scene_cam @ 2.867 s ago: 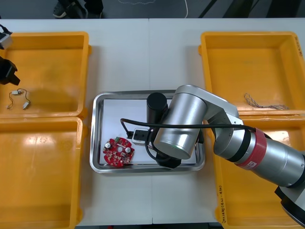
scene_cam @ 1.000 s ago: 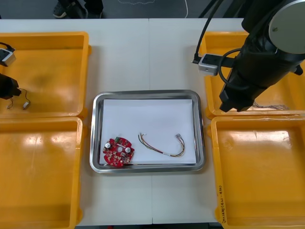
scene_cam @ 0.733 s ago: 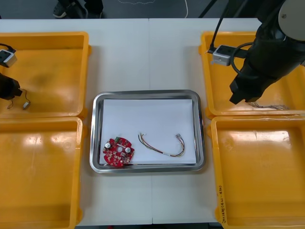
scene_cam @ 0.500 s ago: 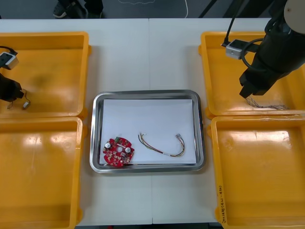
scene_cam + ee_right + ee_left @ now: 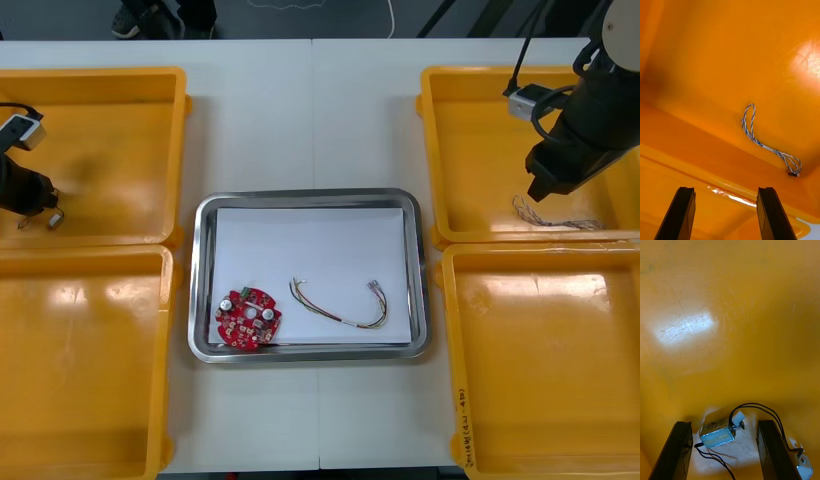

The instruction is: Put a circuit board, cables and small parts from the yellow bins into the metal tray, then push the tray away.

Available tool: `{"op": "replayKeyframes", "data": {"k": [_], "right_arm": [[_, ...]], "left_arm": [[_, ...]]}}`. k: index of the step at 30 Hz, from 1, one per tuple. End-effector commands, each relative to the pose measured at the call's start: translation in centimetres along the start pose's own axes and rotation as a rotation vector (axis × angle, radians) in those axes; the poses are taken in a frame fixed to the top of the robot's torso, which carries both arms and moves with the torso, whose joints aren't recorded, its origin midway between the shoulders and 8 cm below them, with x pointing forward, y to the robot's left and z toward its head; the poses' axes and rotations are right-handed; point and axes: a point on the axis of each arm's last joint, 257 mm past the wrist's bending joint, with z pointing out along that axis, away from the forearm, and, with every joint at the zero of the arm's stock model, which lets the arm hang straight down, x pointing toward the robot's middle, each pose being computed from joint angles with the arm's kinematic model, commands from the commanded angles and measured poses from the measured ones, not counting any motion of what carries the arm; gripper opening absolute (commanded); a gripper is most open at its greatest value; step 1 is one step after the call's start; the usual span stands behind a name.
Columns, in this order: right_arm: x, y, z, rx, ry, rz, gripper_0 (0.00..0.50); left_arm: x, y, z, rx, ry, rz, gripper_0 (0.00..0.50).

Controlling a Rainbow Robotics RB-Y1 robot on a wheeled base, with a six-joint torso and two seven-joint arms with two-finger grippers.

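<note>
Left tool (image 5: 724,423) low in the far-left yellow plastic bin (image 5: 110,78), fingers wide, straddling a small metal part (image 5: 717,434), silver-bodied with thin black leads. Part inside the gap, closer to one finger than the other, long axis running roughly finger to finger, so likely to be squeezed end to end rather than across its flanks; slight wrist turn perhaps worth it first. Second small metal part (image 5: 803,462) just outside the other finger, apart from the first. Right tool (image 5: 726,191) over the far-right yellow plastic bin (image 5: 432,150), fingers wide, holding nothing; twisted blue and white cable (image 5: 767,144) on the bin floor ahead of the fingertips, clear of them, stretched along the foot of the wall nearest the robot. Shiny metal tray (image 5: 198,280) at the middle of the light worktop (image 5: 315,120) between the bins, white inside, carrying a round red circuit board (image 5: 248,318) and a red and yellow cable (image 5: 340,305). Small part judged the step in hand, left arm the nearer.
</note>
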Motion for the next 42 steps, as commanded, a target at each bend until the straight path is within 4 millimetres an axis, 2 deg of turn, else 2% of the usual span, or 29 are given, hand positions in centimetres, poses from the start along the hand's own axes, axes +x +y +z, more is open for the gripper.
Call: {"op": "replayKeyframes", "data": {"k": [1, 5, 6, 8, 9, 11, 13, 16, 19, 31, 33, 34, 35, 36, 37, 38, 42], "right_arm": [[-2.3, -2.3, -2.2, 0.041, -0.088, 0.026, 0.476], [-2.9, -2.2, -1.5, 0.036, -0.104, 0.031, 0.477], [-3.0, -2.2, -1.5, 0.035, -0.108, 0.029, 0.477], [-2.9, -2.1, -1.2, 0.032, -0.109, 0.026, 0.476], [-2.8, -2.1, -0.8, 0.03, -0.109, 0.028, 0.476], [-2.8, -2.2, -0.5, 0.031, -0.118, 0.029, 0.477], [-2.6, -2.5, 0.1, 0.04, -0.118, 0.034, 0.477], [-2.4, -2.6, 1.1, 0.037, -0.129, 0.042, 0.476], [-2.2, -3.0, 1.8, 0.05, -0.136, 0.049, 0.478], [-1.3, -3.1, 4.8, 0.045, -0.166, 0.072, 0.477], [-1.4, -3.1, 5.2, 0.044, -0.175, 0.075, 0.476], [-1.3, -3.1, 5.5, 0.046, -0.179, 0.077, 0.477], [-1.2, -3.2, 5.7, 0.049, -0.178, 0.077, 0.475], [-1.2, -3.2, 5.8, 0.051, -0.18, 0.078, 0.477], [-1.2, -3.3, 6.0, 0.058, -0.179, 0.079, 0.475], [-1.2, -3.3, 6.2, 0.065, -0.176, 0.078, 0.477], [-1.4, -3.2, 6.6, 0.081, -0.177, 0.082, 0.477]], "left_arm": [[0.3, -0.6, 0.9, 0.002, 0.013, 0.048, 0.5], [0.4, -0.7, 1.1, -0.003, 0.018, 0.058, 0.5], [0.5, -0.7, 1.1, -0.002, 0.02, 0.058, 0.475], [0.6, -0.7, 1.2, -0.002, 0.022, 0.055, 0.357], [0.6, -0.7, 1.2, -0.002, 0.023, 0.054, 0.236], [0.6, -0.6, 1.2, -0.003, 0.024, 0.055, 0.147], [0.7, -0.7, 1.3, -0.002, 0.028, 0.056, 0.086], [0.8, -0.8, 1.3, -0.001, 0.029, 0.056, 0.032], [0.8, -0.8, 1.2, 0.002, 0.032, 0.057, 0.0], [0.2, -1.2, 0.9, 0.016, 0.026, 0.04, 0.002], [0.0, -1.2, 0.9, 0.018, 0.024, 0.035, 0.054], [-0.1, -1.3, 0.8, 0.02, 0.022, 0.032, 0.145], [-0.3, -1.4, 0.6, 0.024, 0.021, 0.027, 0.3], [-0.4, -1.5, 0.6, 0.027, 0.021, 0.025, 0.365], [-0.3, -1.6, 0.4, 0.035, 0.032, 0.02, 0.476], [-0.3, -1.7, 0.0, 0.042, 0.043, 0.017, 0.5], [-0.7, -1.5, -1.7, 0.054, 0.079, -0.023, 0.5]]}}
